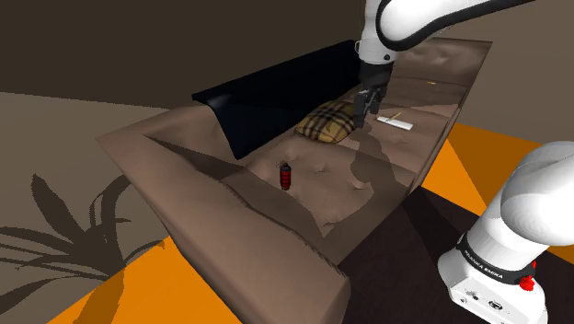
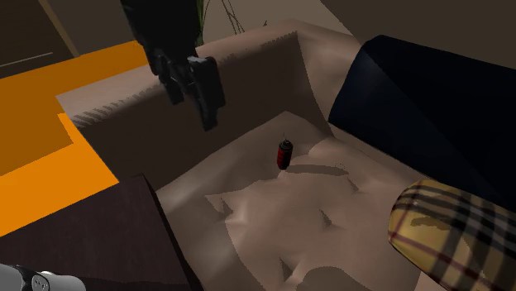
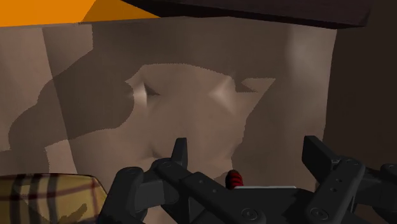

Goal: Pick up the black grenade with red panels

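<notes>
On the white base of the arm (image 1: 487, 276), low at the shoulder view's right, a line of small white capitals runs slantwise along a black band. It seems to read FRANKA EMIKA. Any marking on the grenade (image 1: 286, 174), or on the flat white object (image 1: 399, 120) lying on the sofa (image 1: 276, 239), is too small to tell.

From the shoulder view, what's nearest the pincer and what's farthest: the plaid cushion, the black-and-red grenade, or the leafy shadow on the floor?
1. Plaid cushion, on the sofa seat beside the pincer.
2. Grenade, farther along the seat, toward that view's left.
3. Leafy shadow, on the floor past the sofa, far left.
</notes>
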Robot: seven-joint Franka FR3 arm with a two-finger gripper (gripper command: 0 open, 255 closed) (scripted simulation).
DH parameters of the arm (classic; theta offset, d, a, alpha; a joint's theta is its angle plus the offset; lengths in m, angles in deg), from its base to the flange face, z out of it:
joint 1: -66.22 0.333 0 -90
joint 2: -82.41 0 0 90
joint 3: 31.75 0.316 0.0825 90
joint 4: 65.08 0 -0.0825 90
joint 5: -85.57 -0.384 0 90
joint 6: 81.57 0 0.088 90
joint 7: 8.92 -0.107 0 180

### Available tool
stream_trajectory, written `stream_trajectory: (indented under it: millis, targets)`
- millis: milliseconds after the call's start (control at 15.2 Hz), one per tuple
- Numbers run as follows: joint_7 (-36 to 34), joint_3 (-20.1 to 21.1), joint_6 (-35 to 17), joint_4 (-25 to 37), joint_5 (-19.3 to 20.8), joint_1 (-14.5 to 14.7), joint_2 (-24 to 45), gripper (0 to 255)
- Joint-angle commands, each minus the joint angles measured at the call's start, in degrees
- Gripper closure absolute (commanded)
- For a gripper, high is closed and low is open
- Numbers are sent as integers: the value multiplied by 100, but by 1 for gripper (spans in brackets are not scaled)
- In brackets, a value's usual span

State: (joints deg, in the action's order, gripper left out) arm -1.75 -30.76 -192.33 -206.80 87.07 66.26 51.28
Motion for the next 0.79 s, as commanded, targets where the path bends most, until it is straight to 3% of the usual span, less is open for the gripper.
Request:
stream_trajectory:
  millis: [0,726]
  targets:
    - [-18,5,-469,-8,-39,17,413,0]
    - [-31,46,-2313,695,-270,121,2784,0]
